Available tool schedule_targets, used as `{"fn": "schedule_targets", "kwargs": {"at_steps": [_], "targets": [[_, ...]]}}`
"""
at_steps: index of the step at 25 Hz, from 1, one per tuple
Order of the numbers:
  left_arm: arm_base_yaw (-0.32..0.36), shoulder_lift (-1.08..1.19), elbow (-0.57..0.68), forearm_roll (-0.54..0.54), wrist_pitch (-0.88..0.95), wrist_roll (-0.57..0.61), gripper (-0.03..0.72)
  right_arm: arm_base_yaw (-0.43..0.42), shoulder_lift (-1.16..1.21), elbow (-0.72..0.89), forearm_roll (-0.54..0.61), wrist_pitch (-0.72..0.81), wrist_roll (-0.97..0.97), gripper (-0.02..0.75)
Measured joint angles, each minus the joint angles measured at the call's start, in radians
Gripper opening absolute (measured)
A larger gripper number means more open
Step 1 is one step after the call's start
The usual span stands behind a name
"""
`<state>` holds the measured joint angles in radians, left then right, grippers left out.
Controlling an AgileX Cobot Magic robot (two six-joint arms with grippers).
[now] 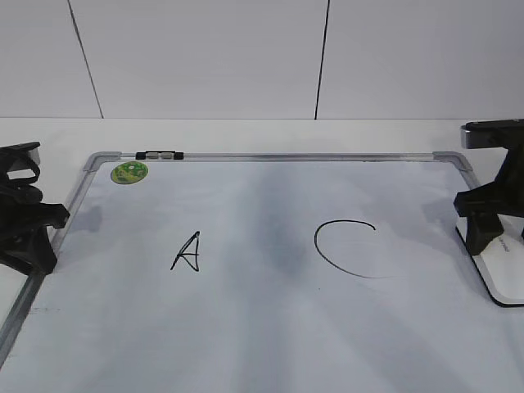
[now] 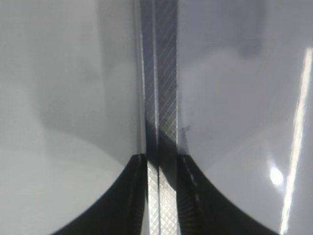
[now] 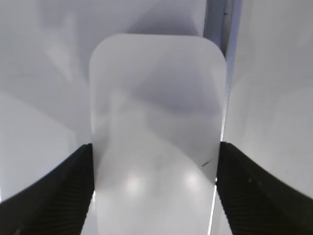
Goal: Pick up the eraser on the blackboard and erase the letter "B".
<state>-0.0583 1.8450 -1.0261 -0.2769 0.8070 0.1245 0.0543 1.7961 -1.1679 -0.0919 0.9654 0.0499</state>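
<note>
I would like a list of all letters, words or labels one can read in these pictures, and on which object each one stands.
"A": black marker, on the blackboard, left of the middle.
"C": black marker, on the same board, right of the middle.
Green round sticker, far left corner of the board: its print is too small to read.
Eraser between the right gripper's fingers: small grey lettering, too small to read.
No "B" is visible.

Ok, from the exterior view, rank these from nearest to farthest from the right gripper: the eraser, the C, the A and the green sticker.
1. The eraser: at the right gripper, between its fingers at the board's right edge.
2. The C: right of the board's centre.
3. The A: left of centre.
4. The green sticker: far left corner, at the top frame of the blackboard.
</note>
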Motion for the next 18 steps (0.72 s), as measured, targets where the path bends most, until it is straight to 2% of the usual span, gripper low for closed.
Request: {"fn": "schedule_targets", "kwargs": {"at_steps": [6,9,11,15,16,18], "targets": [[0.0,0.0,0.0,0.0,0.0,0.0,0.147,0.0,0.0,0.0,0.0,0.002,0.0,0.597],[0.0,0.0,0.0,0.002,0.0,0.002,0.175,0.0,0.0,0.0,0.0,0.002,0.0,0.597],[0.0,0.0,0.0,0.013,-0.002,0.003,0.253,0.0,0.0,0.0,0.0,0.002,0.0,0.596],[0.002,0.0,0.0,0.051,-0.01,0.006,0.497,0.0,0.0,0.0,0.0,0.004,0.0,0.596],[0.006,0.0,0.0,0.056,-0.012,0.006,0.54,0.0,0.0,0.0,0.0,0.004,0.0,0.596],[0.006,0.0,0.0,0.06,-0.012,0.006,0.579,0.0,0.0,0.0,0.0,0.004,0.0,0.596]]}}
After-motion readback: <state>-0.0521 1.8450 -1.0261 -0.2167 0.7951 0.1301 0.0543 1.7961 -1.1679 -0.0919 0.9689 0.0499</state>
